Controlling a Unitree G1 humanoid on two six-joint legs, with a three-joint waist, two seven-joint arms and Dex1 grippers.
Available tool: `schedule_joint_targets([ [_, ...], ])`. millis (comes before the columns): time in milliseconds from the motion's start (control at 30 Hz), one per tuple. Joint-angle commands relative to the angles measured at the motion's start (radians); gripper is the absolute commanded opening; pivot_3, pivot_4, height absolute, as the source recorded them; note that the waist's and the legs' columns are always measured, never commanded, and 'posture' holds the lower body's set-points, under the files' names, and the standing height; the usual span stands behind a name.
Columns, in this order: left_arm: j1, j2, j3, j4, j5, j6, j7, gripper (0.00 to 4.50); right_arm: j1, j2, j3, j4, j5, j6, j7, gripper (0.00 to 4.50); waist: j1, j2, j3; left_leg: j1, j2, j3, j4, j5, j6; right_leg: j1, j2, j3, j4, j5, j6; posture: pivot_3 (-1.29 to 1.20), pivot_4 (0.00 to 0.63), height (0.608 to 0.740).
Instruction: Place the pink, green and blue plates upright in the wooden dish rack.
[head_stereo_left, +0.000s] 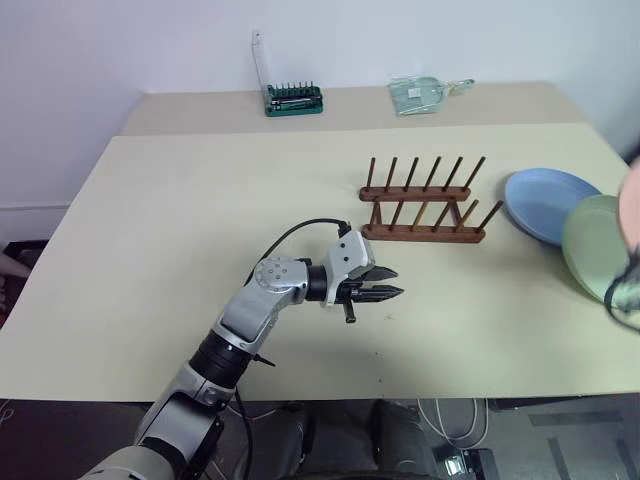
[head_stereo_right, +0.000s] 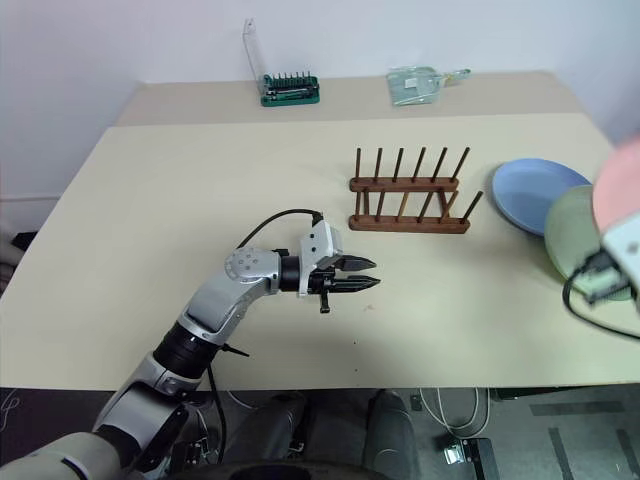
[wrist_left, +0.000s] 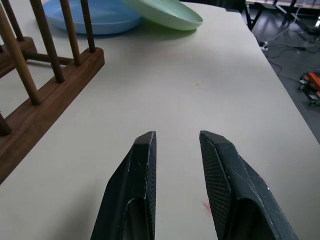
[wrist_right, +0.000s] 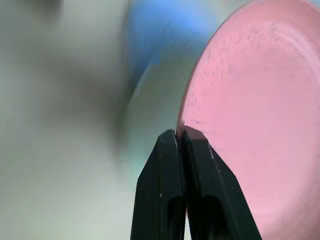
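The pink plate (wrist_right: 250, 125) is off the table at the far right, tilted up on edge, and my right gripper (wrist_right: 182, 132) is shut on its rim. The green plate (head_stereo_left: 592, 245) lies on the table below it, overlapping the edge of the blue plate (head_stereo_left: 545, 200). Just left of both plates stands the wooden dish rack (head_stereo_left: 425, 210), with no plate between its pegs. My left gripper (head_stereo_left: 388, 283) hovers over the table in front of the rack and points right. Its fingers (wrist_left: 142, 165) stand slightly apart with nothing between them.
A green screwdriver-bit holder (head_stereo_left: 293, 98) and a clear plastic package (head_stereo_left: 420, 93) sit on the far table. The table's right edge runs close to the green plate. Bare tabletop (head_stereo_left: 180, 230) stretches to the left of the rack.
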Motion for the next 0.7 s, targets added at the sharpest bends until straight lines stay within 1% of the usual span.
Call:
schedule_joint_targets([
  [33, -0.002, 0.009, 0.023, -0.024, -0.010, -0.020, 0.009, 1.36, -0.298, 0.035, 0.019, -0.039, 0.373, 0.111, 0.031, 0.03, -0.001, 0.000, 0.001, 0.000, 0.001, 0.000, 0.000, 0.000, 0.000, 0.000, 0.001, 0.000, 0.000, 0.000, 0.000, 0.00, 0.150, 0.740],
  [67, -0.001, 0.012, 0.027, -0.024, -0.010, -0.019, 0.012, 1.36, -0.370, 0.049, 0.045, -0.015, 0.444, 0.130, 0.037, 0.03, 0.000, -0.001, 0.001, 0.000, 0.001, 0.000, 0.000, 0.000, 0.000, 0.000, 0.000, 0.000, 0.000, 0.000, 0.000, 0.00, 0.150, 0.740],
  [133, -0.001, 0.016, 0.033, -0.022, -0.012, -0.017, 0.016, 1.36, -0.466, 0.069, 0.081, 0.034, 0.529, 0.158, 0.027, 0.03, 0.006, -0.003, 0.002, -0.002, 0.000, -0.002, 0.000, 0.001, -0.001, 0.000, 0.000, -0.001, -0.001, 0.000, -0.001, 0.00, 0.150, 0.740],
  [200, 0.003, 0.023, 0.046, -0.036, -0.018, -0.009, 0.029, 1.36, -0.575, 0.116, 0.106, 0.153, 0.658, 0.212, 0.019, 0.03, 0.004, -0.005, 0.002, -0.003, -0.001, -0.003, 0.002, 0.002, -0.003, 0.000, -0.001, -0.002, -0.001, 0.000, -0.001, 0.00, 0.150, 0.740],
  [267, 0.009, 0.032, 0.057, -0.050, -0.022, -0.002, 0.043, 1.36, -0.636, 0.146, 0.127, 0.271, 0.737, 0.240, 0.044, 0.03, 0.005, -0.005, 0.002, -0.003, -0.003, -0.003, 0.002, 0.001, -0.002, 0.000, -0.002, -0.001, -0.003, 0.001, -0.001, 0.00, 0.150, 0.740],
  [400, 0.028, 0.044, 0.073, -0.086, -0.033, 0.023, 0.066, 1.36, -0.685, 0.134, 0.166, 0.466, 0.766, 0.224, 0.104, 0.03, 0.002, -0.005, 0.002, -0.004, -0.003, -0.003, 0.001, 0.001, -0.001, -0.002, -0.003, -0.001, -0.003, 0.001, -0.001, 0.00, 0.150, 0.740],
  [567, 0.055, 0.055, 0.095, -0.144, -0.068, 0.069, 0.085, 1.36, -0.712, 0.094, 0.206, 0.613, 0.778, 0.208, 0.203, 0.03, 0.000, -0.003, 0.002, -0.005, -0.003, -0.001, -0.001, 0.001, -0.002, -0.005, -0.002, 0.000, -0.002, 0.001, -0.001, 0.00, 0.150, 0.740],
  [700, 0.076, 0.065, 0.096, -0.173, -0.073, 0.084, 0.104, 1.36, -0.734, 0.069, 0.272, 0.725, 0.743, 0.201, 0.266, 0.03, -0.001, -0.003, 0.002, -0.004, -0.002, 0.000, 0.000, 0.001, -0.002, -0.005, -0.002, 0.000, 0.000, 0.001, -0.001, 0.00, 0.150, 0.740],
])
